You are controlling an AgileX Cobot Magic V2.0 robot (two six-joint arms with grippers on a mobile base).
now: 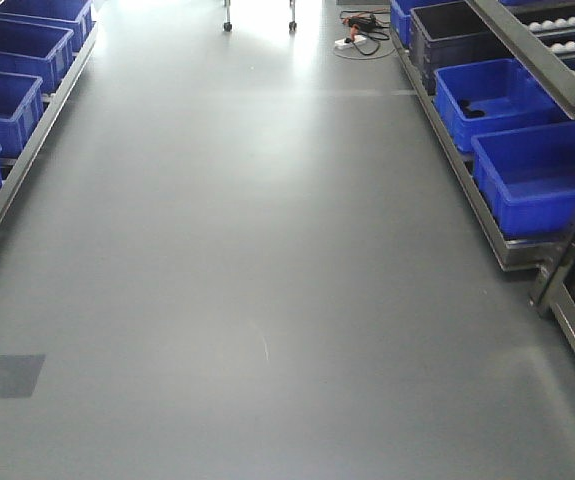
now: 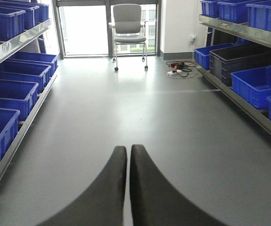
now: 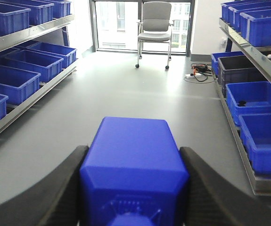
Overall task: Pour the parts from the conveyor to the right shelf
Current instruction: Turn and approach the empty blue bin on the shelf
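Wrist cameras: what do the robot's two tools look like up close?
The left tool and the right tool look alike: each has two matte, dark grey-black fingers, broad at the base and curving to narrow rounded tips. No cables, markings or arm links are visible.

Closed left claw (image 2: 127,149) over grey floor (image 2: 140,103)

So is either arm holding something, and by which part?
The right jaws pinch the blue block by its opposite sides; the left jaws hold nothing.
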